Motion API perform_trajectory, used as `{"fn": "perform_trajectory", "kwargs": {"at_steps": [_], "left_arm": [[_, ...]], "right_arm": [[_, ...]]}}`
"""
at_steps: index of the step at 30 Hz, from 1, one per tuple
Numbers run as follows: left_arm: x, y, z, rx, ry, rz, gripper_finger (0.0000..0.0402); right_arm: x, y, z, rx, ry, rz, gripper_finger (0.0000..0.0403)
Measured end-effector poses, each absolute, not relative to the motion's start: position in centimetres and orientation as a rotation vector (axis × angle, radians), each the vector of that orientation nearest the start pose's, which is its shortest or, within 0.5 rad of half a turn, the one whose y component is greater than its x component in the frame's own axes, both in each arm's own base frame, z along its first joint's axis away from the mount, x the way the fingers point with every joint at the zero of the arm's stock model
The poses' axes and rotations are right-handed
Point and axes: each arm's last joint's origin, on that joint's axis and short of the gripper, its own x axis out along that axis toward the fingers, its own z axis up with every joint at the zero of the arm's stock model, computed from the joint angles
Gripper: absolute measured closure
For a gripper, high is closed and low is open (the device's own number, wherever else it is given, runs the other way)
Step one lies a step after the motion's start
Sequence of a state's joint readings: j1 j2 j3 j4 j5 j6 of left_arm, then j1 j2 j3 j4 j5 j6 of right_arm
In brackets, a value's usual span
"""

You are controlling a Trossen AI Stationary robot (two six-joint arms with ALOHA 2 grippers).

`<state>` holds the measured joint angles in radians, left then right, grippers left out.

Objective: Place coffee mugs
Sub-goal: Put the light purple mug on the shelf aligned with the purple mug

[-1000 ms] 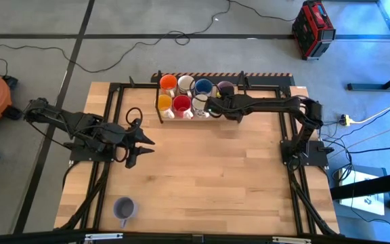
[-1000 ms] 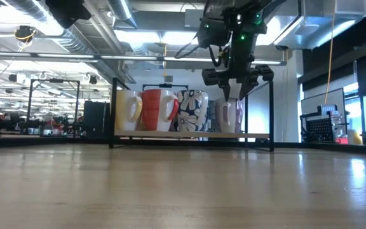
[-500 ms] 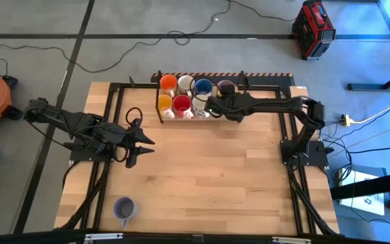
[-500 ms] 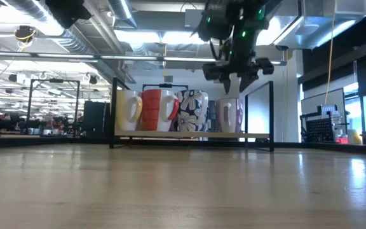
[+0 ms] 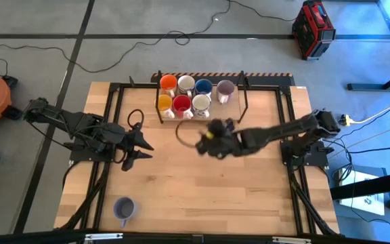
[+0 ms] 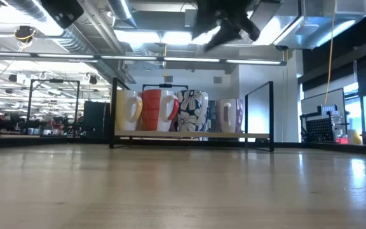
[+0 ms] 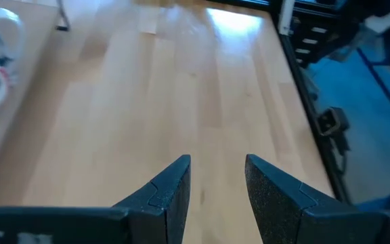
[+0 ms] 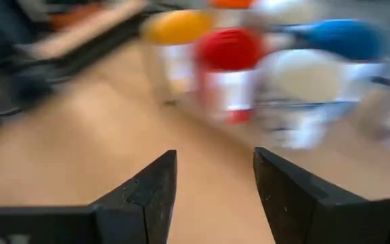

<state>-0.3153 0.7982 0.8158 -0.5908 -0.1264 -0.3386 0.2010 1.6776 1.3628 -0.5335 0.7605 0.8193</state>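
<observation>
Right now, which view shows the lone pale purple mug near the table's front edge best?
The high view: the pale purple mug stands alone near the front left corner, far from the rack. The low view and both wrist views don't show it.

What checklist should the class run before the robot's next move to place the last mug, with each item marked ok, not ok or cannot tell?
1. Right gripper open and empty: ok.
2. Right gripper clear of the rack: ok, it is over mid-table.
3. Seven mugs in the rack: ok.
4. Free slot beside the white mug: ok.
5. Pale purple mug upright near the table's front edge: ok.
6. Left gripper open and parked at the left: ok.
</observation>
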Motion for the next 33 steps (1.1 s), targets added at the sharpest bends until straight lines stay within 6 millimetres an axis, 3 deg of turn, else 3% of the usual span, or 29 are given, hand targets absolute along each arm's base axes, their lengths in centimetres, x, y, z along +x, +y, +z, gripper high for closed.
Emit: {"fn": "perform_trajectory", "kwargs": {"at_steps": [7, 13, 18, 24, 33], "left_arm": [[14.9, -5.9, 30.4, -0.217, 0.611, -0.217, 0.0266], [14.7, -8.3, 29.8, -0.221, 0.684, -0.337, 0.0266], [14.5, -10.5, 29.1, -0.242, 0.759, -0.408, 0.0266], [13.9, -13.0, 27.9, -0.276, 0.871, -0.45, 0.0266], [13.0, -16.3, 24.1, -0.232, 1.181, -0.373, 0.0266]], "right_arm": [[37.1, 12.6, 27.0, 0.401, 0.415, -0.468, 0.0219], [37.8, 16.5, 24.7, 0.447, 0.402, -0.351, 0.0219], [37.8, 18.2, 23.3, 0.504, 0.427, -0.307, 0.0219], [37.4, 19.1, 23.2, 0.523, 0.44, -0.278, 0.0219], [36.2, 21.3, 23.1, 0.514, 0.487, -0.183, 0.0219]]}}
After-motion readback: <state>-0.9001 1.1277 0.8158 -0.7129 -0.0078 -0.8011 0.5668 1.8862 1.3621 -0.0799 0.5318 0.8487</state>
